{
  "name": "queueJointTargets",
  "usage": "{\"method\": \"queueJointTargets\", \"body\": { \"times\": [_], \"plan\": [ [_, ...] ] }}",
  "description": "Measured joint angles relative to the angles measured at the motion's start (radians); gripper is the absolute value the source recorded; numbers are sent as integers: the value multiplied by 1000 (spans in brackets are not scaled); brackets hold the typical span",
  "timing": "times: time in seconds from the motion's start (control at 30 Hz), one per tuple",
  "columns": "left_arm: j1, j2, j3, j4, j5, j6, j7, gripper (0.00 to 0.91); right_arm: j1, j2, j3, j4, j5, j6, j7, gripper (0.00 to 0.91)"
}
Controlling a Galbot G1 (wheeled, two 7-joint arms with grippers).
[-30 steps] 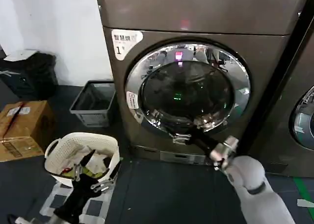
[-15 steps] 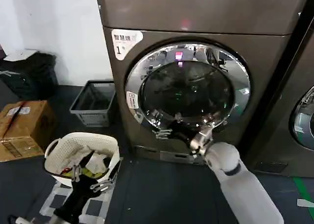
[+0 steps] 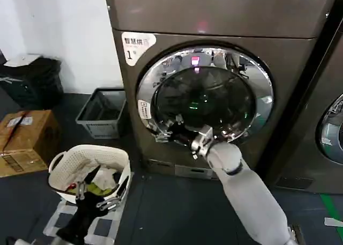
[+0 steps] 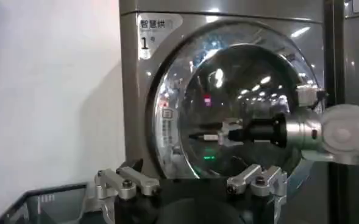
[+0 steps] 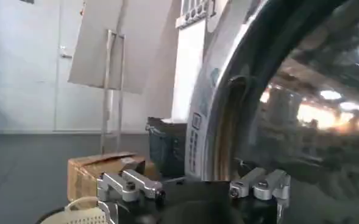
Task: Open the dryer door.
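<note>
Right gripper: the right gripper (image 3: 165, 131) reaches across the lower middle of the head frame to the lower left part of the dryer door (image 3: 205, 97). Its fingers are spread, with nothing clamped between them, and the tips lie against or just over the chrome rim (image 3: 147, 103); I cannot tell which.

Same gripper seen from the side: in the left wrist view it (image 4: 197, 135) points at the left side of the door from the right of the frame, near the glass.

Left gripper: the left gripper (image 3: 94, 197) hangs low at the lower left of the head frame, over the white basket (image 3: 56, 171) of laundry, fingers apart and holding nothing.

Door: closed, it seems, flush in the front of the dryer (image 3: 214, 20), which fills the upper centre and right. The white sticker (image 3: 136, 44) marked "1" sits at the door's upper left.

Around it: a grey crate (image 3: 102, 113) stands on the floor to the left of the machine, a cardboard box (image 3: 24, 140) farther left.

What could go wrong: the rim is polished and curved, so open fingers may slide off without catching an edge. If the tips land on the domed glass instead of the rim, a pull would move nothing. A sideways tug against the latch could strain the arm.
</note>
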Motion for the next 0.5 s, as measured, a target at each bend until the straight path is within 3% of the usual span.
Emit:
{"method": "queueJointTargets", "body": {
  "times": [0.5],
  "plan": [
    [1,3,0,-3,0,2,2,907,40,9,-21,-70,11,8,-16,907]
  ]
}}
